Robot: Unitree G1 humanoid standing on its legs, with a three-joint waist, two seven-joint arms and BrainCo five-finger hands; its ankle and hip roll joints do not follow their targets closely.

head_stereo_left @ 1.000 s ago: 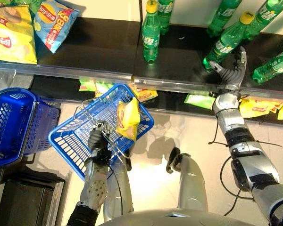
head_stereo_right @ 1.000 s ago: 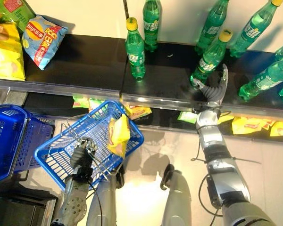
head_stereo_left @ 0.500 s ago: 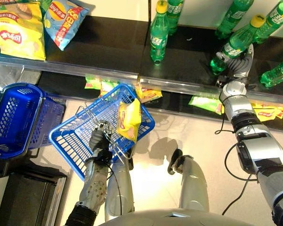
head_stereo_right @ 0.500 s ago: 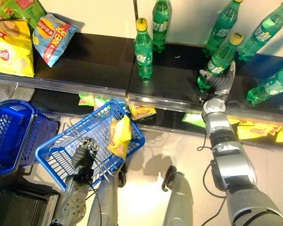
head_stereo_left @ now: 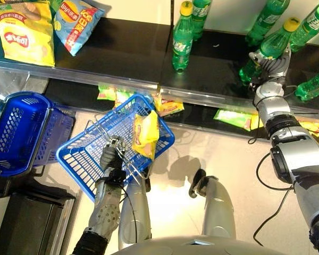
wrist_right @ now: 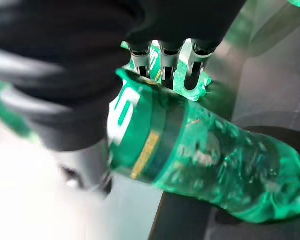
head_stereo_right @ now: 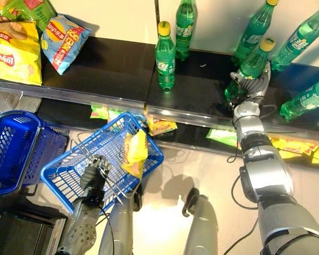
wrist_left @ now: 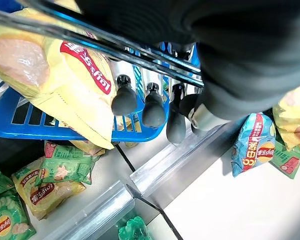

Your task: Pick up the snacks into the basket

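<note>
Across the top of the frame you've got the black shelf (head_stereo_left: 122, 50), with a lower shelf (head_stereo_left: 202, 114) tucked under its front edge where small snack packets (head_stereo_left: 167, 105) lie in a row. At far left sits a stack of blue baskets (head_stereo_left: 16, 133) on the floor. The basket (head_stereo_left: 82, 156) you're carrying is lower left of centre, tilted, and your left hand (head_stereo_left: 110, 156) is clenched round its wire handle (head_stereo_left: 128, 169); the left wrist view shows the dark fingertips (wrist_left: 154, 107) curled over the bars. One yellow snack bag (head_stereo_left: 145, 133) is already in that basket, standing on edge against the rim nearest the shelf. Up in the upper left corner of the frame a big yellow chip bag (head_stereo_left: 24, 34) stands upright on the shelf with a blue chip bag (head_stereo_left: 74, 21) just beside it. Green bottles are scattered along the upper right; one stands upright at top centre (head_stereo_left: 182, 37). Your right hand (head_stereo_right: 253, 82) is at the upper right, starting to close on a green bottle with a yellow cap (head_stereo_right: 250, 66), which stands upright on the shelf. The right wrist view shows the fingers (wrist_right: 162, 57) closing round its labelled body, so that's a bottle you're about to grip, not a snack.
</note>
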